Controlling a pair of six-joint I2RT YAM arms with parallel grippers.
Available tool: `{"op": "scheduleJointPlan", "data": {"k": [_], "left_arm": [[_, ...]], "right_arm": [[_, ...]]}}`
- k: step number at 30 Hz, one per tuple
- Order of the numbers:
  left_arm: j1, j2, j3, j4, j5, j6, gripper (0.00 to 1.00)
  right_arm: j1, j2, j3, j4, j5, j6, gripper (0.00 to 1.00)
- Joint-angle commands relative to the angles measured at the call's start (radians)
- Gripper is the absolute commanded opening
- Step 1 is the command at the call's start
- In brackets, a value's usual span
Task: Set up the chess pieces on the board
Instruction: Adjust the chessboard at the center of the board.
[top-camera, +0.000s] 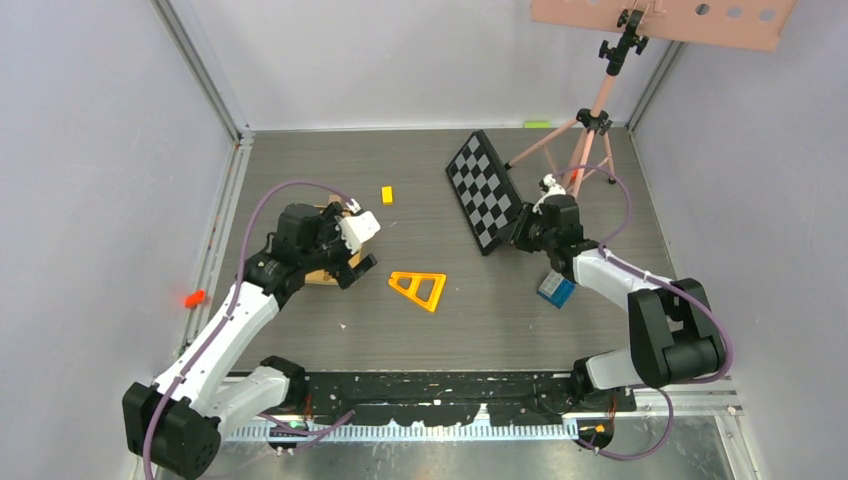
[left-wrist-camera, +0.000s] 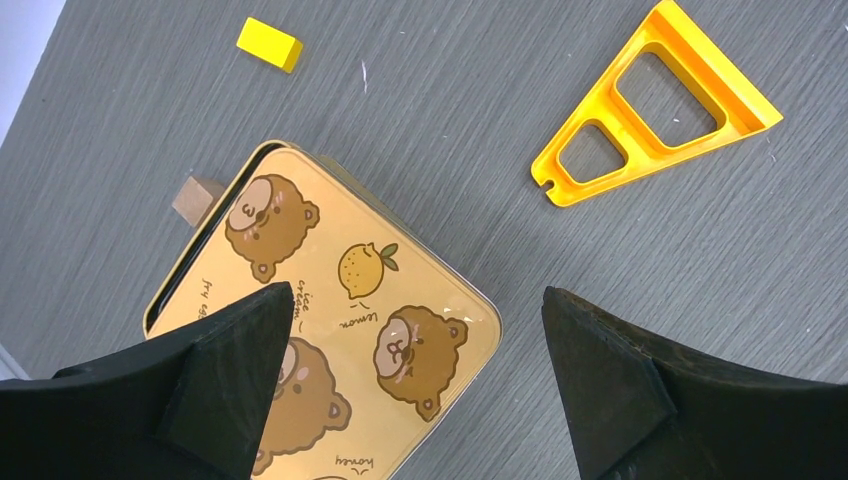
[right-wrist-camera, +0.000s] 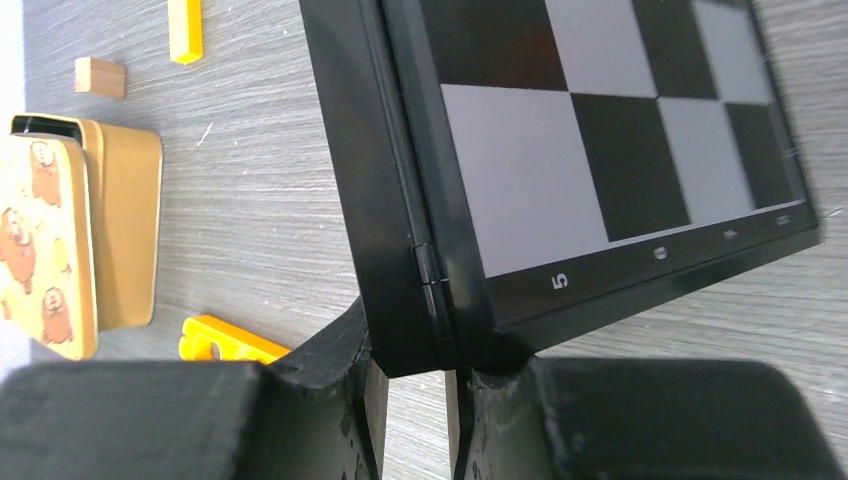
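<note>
The right pincer is closed down on the board. One finger presses the thick black side edge and the other the printed border, right at a near corner. A hinge seam shows on that side edge just above the grip, and the border next to the fingers carries a "5". Seen from above, the board runs from this pincer toward 11 o'clock with its black and white checks facing up. It sits in the 1 o'clock part of the tabletop. It looks tilted, but I cannot tell whether its far edge touches the tabletop. At 5 o'clock from the pincer, just beside the right forearm, is a small blue block. At 1 o'clock stands a pink tripod.

The left pincer is spread as wide as it goes and holds nothing. It hangs above a gold tin printed with bears and a lemon, with one fingertip over the lid and the other past the tin's edge over bare tabletop. In the top view, an orange triangular frame lies flat near this pincer at 4 o'clock. A yellow block sits apart at 1 o'clock. In the left wrist view, a small wooden cube lies just beyond the tin's far side.
</note>
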Motion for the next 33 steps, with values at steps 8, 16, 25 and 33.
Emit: {"op": "scheduleJointPlan", "data": {"k": [8,16,25,33], "left_arm": [[-0.023,0.041,0.005,0.052,-0.030,-0.007,0.98],[-0.031,0.058,0.001,0.060,-0.037,-0.006,0.98],[-0.042,0.072,-0.006,0.070,-0.047,0.014,0.98],[-0.054,0.072,-0.013,0.066,-0.061,0.019,0.98]], "right_arm": [[-0.011,0.070,-0.094,0.134,-0.156,0.199,0.11],[0.027,0.139,-0.135,0.175,-0.164,0.219,0.21],[0.052,0.167,-0.118,0.114,-0.160,0.203,0.47],[0.051,0.132,-0.018,-0.074,-0.237,0.079,0.74]]}}
